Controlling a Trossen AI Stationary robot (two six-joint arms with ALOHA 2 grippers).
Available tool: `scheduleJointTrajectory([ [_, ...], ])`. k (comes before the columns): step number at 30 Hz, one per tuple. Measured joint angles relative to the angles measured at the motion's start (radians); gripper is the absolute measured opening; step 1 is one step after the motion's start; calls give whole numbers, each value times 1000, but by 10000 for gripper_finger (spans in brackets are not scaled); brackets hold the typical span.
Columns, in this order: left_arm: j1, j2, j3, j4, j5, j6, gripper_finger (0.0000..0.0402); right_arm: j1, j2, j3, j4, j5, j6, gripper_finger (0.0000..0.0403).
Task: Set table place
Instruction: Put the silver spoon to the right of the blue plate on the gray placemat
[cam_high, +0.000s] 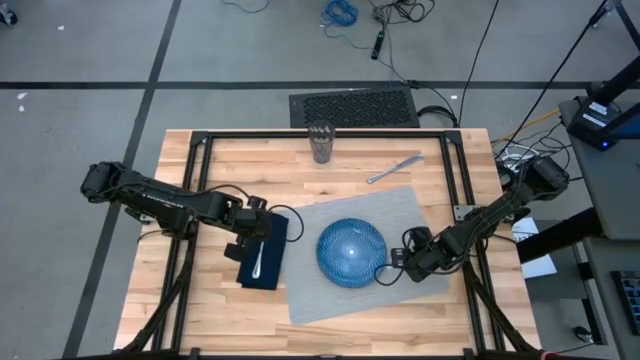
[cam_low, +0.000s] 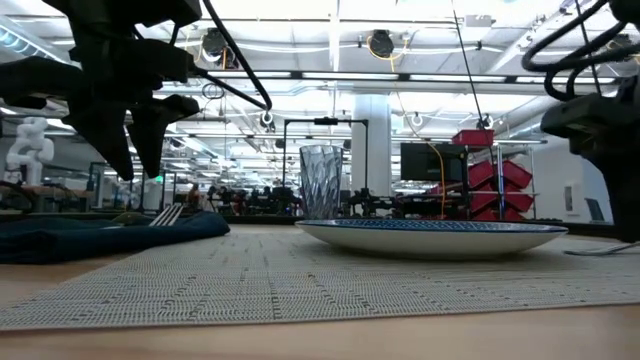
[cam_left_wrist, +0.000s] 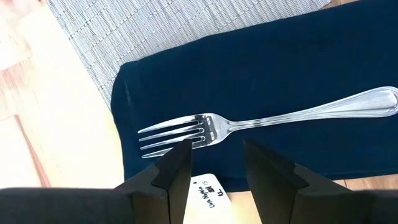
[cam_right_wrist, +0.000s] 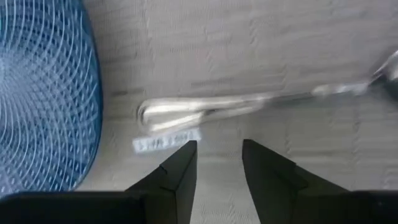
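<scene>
On the wooden desk (cam_high: 210, 310) lies the grey place (cam_high: 400, 215); both the left gripper (cam_high: 247, 238) and right gripper (cam_high: 392, 268) hang open, holding nothing.

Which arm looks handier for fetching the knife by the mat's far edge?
Right, probably. The knife lies on the right gripper's side of the plate, and that gripper is open. The left gripper hangs over the fork, across the plate.
</scene>
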Motion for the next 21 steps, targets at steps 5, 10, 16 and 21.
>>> scheduleJointTrajectory([
  [5,0,0,0,0,0,0,130,0,30,1,69,-80,-31,116],
  [10,0,0,0,-1,0,0,130,0,87,6,192,-127,-71,116],
  [16,0,0,0,-1,0,0,130,0,154,7,344,-130,-124,105],
  [21,0,0,0,0,0,0,130,1,168,51,295,-123,-177,75],
])
